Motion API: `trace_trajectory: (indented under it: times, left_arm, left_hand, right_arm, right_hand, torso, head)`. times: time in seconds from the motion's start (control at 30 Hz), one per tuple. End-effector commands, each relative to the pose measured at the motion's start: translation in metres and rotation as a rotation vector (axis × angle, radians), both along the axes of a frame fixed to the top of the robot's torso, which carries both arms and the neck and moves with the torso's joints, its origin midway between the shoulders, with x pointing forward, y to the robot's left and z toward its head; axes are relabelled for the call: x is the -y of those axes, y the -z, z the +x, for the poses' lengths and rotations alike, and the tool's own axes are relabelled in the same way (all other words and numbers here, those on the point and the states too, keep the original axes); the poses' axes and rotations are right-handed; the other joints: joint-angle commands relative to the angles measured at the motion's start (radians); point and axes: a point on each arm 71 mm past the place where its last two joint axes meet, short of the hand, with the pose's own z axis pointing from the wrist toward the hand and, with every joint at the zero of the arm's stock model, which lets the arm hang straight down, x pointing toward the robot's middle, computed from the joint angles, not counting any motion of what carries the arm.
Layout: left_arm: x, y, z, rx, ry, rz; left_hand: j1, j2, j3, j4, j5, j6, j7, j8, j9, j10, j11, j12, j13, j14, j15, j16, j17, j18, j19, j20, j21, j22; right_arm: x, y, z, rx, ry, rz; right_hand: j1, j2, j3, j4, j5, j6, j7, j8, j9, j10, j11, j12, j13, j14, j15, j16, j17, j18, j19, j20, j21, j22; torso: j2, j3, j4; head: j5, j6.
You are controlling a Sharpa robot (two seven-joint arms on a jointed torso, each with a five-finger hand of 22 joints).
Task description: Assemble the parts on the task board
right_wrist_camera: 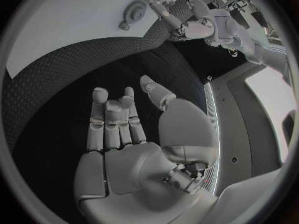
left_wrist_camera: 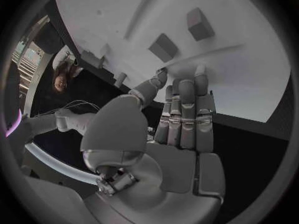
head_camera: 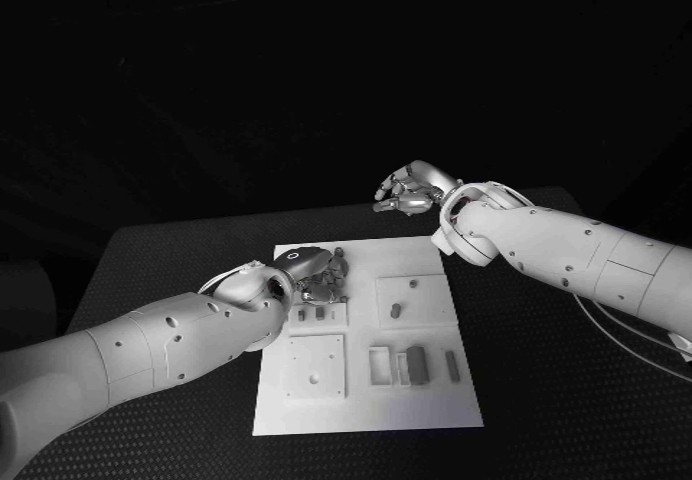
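Lying in the middle of the black table (head_camera: 173, 250), the white task board (head_camera: 368, 400) is carrying small grey parts: a pair of upright blocks (head_camera: 415, 364) is standing near its left edge beside a slim piece (head_camera: 451, 365), a square plate with small holes (head_camera: 315, 365) is sitting on the board's left half, and another square plate (head_camera: 415, 298) is lying further back with a little peg (head_camera: 414, 284) on it. The left hand (head_camera: 320, 272) is hovering low over the board's far left portion, its fingers (left_wrist_camera: 186, 109) lying bent and pressed side by side (nothing is showing between them), with the fingertips reaching toward two dark blocks (left_wrist_camera: 163, 47) in the left wrist view; whether they are touching the board I cannot tell. The right hand (head_camera: 408, 190) is hanging raised beyond the board's far right corner, well apart from the parts, its fingers (right_wrist_camera: 112, 117) loosely parted and slightly bent, holding nothing. In the right wrist view a round toothed part (right_wrist_camera: 133, 10) is sitting on the board just beside the left hand (right_wrist_camera: 187, 15)
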Motion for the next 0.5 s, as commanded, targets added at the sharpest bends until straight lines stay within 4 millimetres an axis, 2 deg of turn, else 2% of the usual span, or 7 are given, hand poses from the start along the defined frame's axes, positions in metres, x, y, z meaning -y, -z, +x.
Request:
trace_trajectory:
  times: [0.03,0.27,0.5]
  left_arm:
    - [0.0012,0.0004,-0.0016,-0.016,0.015,-0.015]
    - [-0.0034,-0.0012,-0.0008,-0.036,0.002,-0.034]
    - [0.0007,0.0002,-0.0047,-0.081,0.036,-0.033]
  left_hand:
    - [-0.006,0.0,-0.006,0.002,-0.001,-0.007,-0.002,-0.005,-0.001,-0.01,0.0,-0.002,-0.001,-0.008,0.0,0.006,0.002,0.031,-0.003,0.007,-0.007,0.007]
    - [-0.016,0.02,-0.013,0.012,0.0,-0.009,-0.001,-0.004,0.0,-0.012,0.001,-0.001,0.0,-0.009,0.001,0.006,0.005,0.032,0.0,0.009,-0.011,0.009]
    - [-0.022,0.037,-0.011,0.018,0.004,-0.007,-0.002,-0.002,0.0,-0.014,0.001,-0.001,0.0,-0.01,0.001,0.006,0.006,0.033,0.0,0.01,-0.015,0.01]
  right_arm:
    - [-0.0013,0.0001,-0.0006,-0.002,-0.015,-0.001]
    - [-0.0008,0.0001,-0.0007,-0.002,-0.014,-0.001]
    - [-0.0009,0.0001,-0.0008,-0.003,-0.015,-0.001]
  right_hand:
    - [0.002,0.01,0.001,-0.006,0.006,-0.001,0.006,-0.002,0.0,-0.007,0.0,0.005,-0.002,-0.005,-0.001,-0.002,-0.001,0.013,-0.006,0.001,-0.004,0.015]
    - [0.002,0.01,0.001,-0.006,0.006,-0.001,0.006,-0.002,0.0,-0.007,0.0,0.005,-0.002,-0.005,-0.001,-0.002,-0.001,0.013,-0.006,0.001,-0.004,0.015]
    - [0.002,0.01,0.001,-0.006,0.006,-0.001,0.006,-0.002,0.0,-0.007,0.0,0.005,-0.002,-0.005,-0.001,-0.002,-0.001,0.013,-0.006,0.001,-0.005,0.015]
  torso:
    - [0.0,0.0003,0.0005]
    - [0.0,0.0,0.0006]
    - [0.0,0.0006,0.0]
  head:
    - [0.0,0.0]
    - [0.001,0.001]
    - [0.001,0.001]
